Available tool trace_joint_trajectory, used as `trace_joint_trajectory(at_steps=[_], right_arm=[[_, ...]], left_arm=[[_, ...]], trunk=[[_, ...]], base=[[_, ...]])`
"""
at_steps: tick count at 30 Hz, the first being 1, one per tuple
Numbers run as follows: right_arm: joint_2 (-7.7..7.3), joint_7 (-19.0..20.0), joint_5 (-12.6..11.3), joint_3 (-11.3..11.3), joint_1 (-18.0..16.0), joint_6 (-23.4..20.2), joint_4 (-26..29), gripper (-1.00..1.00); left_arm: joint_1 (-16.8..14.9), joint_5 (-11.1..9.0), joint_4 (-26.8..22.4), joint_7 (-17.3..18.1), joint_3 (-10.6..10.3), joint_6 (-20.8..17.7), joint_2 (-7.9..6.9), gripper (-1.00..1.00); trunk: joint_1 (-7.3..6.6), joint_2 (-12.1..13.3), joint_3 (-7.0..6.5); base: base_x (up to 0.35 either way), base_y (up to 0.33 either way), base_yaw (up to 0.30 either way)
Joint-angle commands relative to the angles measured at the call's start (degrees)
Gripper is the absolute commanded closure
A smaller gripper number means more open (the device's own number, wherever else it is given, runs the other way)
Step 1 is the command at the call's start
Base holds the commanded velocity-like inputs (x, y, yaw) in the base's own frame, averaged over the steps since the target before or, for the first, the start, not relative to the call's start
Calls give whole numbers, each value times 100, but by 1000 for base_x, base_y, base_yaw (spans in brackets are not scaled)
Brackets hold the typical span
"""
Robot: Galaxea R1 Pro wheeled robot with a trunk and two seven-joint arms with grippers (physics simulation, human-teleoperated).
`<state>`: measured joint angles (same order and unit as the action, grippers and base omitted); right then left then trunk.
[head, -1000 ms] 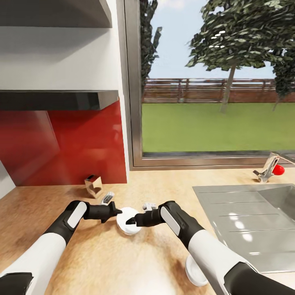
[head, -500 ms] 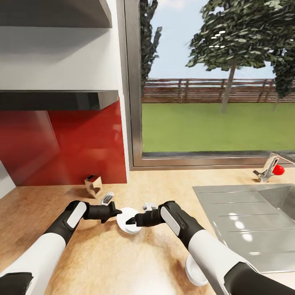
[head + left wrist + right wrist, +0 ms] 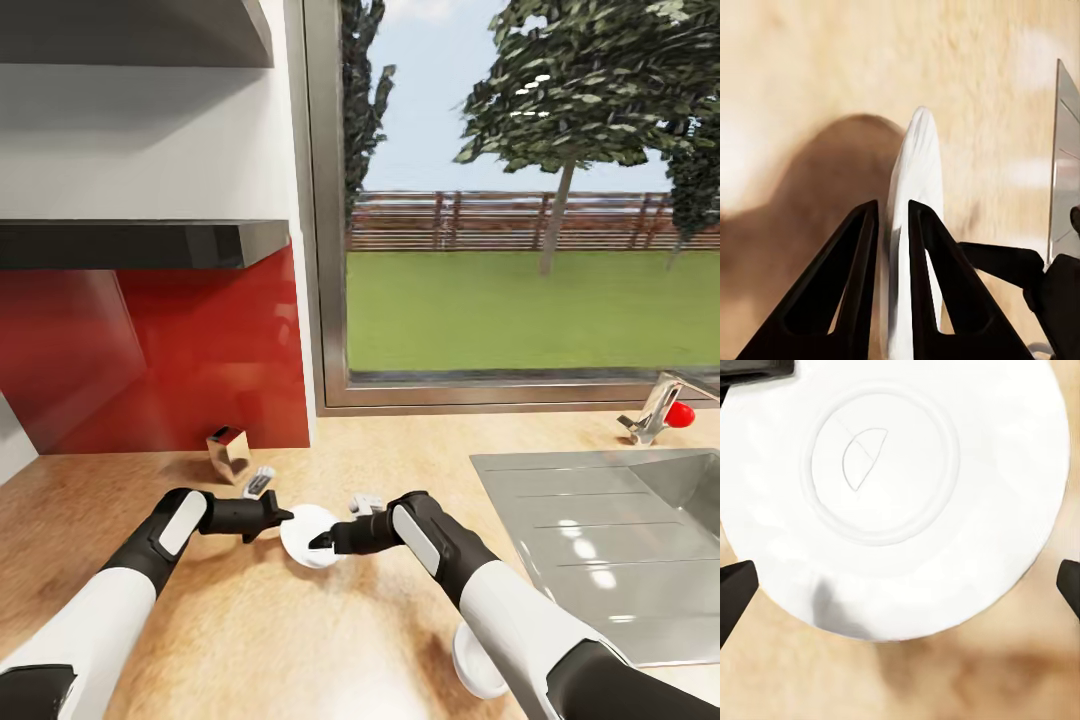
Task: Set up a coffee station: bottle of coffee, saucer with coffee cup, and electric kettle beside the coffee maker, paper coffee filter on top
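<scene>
The saucer (image 3: 308, 536) is pinched at its rim by the narrowed left tool (image 3: 277, 518) and tilted off the tabletop (image 3: 400, 450), seemingly after the wide-spread right tool (image 3: 322, 540) let go of it.

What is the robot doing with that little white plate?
The robot has both arms over the kitchen counter, working on a small white saucer. Its left hand pinches the saucer's rim between its two fingers, holding the saucer tipped up on edge. Its right hand hovers open just beside the saucer, fingers spread wide on either side. A steel sink sits to the right, under the window.
</scene>
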<state>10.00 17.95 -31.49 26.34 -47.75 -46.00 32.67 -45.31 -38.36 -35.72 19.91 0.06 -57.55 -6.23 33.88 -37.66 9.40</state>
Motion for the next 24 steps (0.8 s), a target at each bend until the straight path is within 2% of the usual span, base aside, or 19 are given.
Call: trace_joint_trajectory(at_steps=[1,3,4,5,9,11,12,13,14,15,18,20,21,24], right_arm=[[0,25,35,-7,-6,-14,53,-100],[0,14,41,-17,-6,-17,285,-100],[0,-17,44,-26,-6,-26,637,-100],[0,-270,46,-132,-6,-37,1261,-100],[-10,-806,52,-538,-6,-63,1902,-100],[-37,-1192,54,-660,-6,-70,2188,-100],[-47,-1411,54,-691,-6,-72,2320,-100],[-59,-1876,57,-723,-6,-74,2547,-100],[-66,-2608,62,-739,-6,-69,2799,-100],[-83,-2900,59,-742,-6,-64,2904,-100],[-208,-3157,57,-735,-6,-49,3046,-100],[-268,-3190,56,-718,-6,-42,3161,-100],[-337,-3203,55,-698,-6,-35,3350,-100],[-421,-3208,57,-682,-6,-26,3565,-100]], left_arm=[[-7,48,-3,42,1,-15,-8,100],[-12,48,-9,40,2,-18,-26,100],[-19,48,-12,40,2,-17,-46,100],[-42,48,-13,39,-1,-19,-137,100],[-75,48,-16,39,-3,-18,-244,100],[-81,48,-20,39,-7,-19,-272,100],[-85,48,-21,39,-4,-19,-289,100],[-93,48,-22,39,-8,-19,-335,100],[-98,45,-31,42,-2,-25,-414,100],[-99,26,-51,109,-6,-30,-459,100],[-91,-8,-77,539,-18,-35,-514,100],[-84,-10,-86,845,-27,-36,-532,100],[-74,-11,-95,1195,-37,-37,-576,100],[-38,-7,-237,1588,-56,-37,-632,100]], trunk=[[2,-8,10],[2,-8,10],[2,-8,10],[2,-8,10],[2,-8,10],[2,-8,10],[2,-8,10],[2,-8,10],[2,-8,10],[2,-8,10],[2,-8,10],[2,-8,10],[2,-8,10],[2,-8,10]], base=[[0,0,0],[0,0,0],[0,0,0],[0,0,0],[0,0,0],[0,0,0],[0,0,0],[0,0,0],[0,0,0],[0,0,0],[0,0,0],[0,0,0],[0,0,0],[0,0,0]])
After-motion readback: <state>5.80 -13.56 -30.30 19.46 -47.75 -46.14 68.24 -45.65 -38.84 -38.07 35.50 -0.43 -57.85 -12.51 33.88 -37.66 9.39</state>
